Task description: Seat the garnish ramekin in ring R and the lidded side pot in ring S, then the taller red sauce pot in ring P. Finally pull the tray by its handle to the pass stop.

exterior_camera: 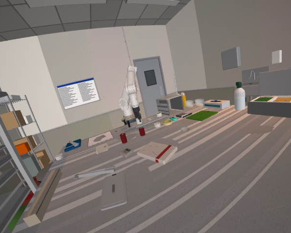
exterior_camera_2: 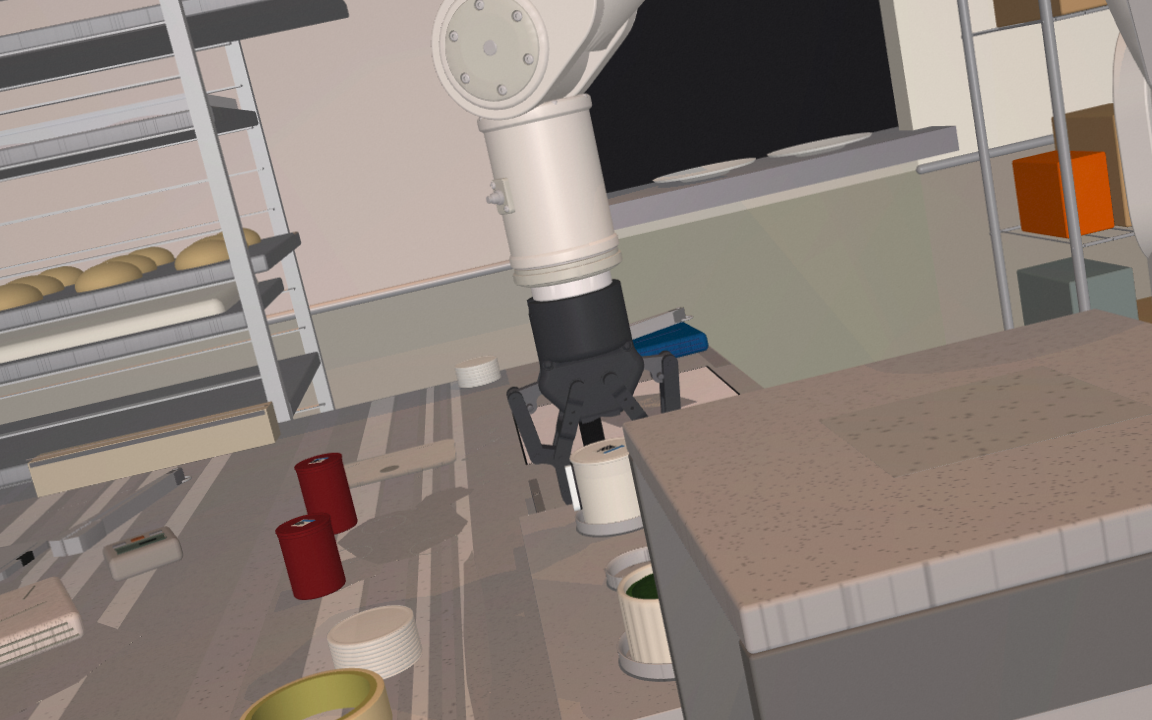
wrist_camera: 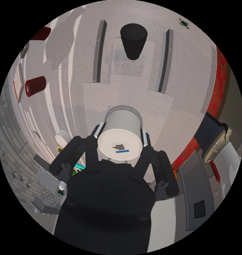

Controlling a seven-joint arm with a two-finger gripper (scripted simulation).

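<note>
The garnish ramekin (exterior_camera_2: 646, 618), ribbed and white with green inside, is half hidden behind a raised counter block in the second side camera; it sits in a ring on the tray. My gripper (wrist_camera: 120, 138) is closed around the cream lidded side pot (wrist_camera: 121, 133) (exterior_camera_2: 604, 486), which stands upright in a ring on the tray (wrist_camera: 130, 95). The tray's black handle knob (wrist_camera: 133, 40) stands beyond the pot, between two rails. Two red sauce pots (exterior_camera_2: 326, 490) (exterior_camera_2: 309, 555) stand upright on the counter off to the side, apart from each other.
A stack of white dishes (exterior_camera_2: 375, 640) and a roll of tape (exterior_camera_2: 316, 698) lie near the tray's end. A raised speckled counter block (exterior_camera_2: 921, 466) rises right beside the tray. A small box (exterior_camera_2: 142, 552) and a flat board (exterior_camera: 157, 152) lie past the red pots.
</note>
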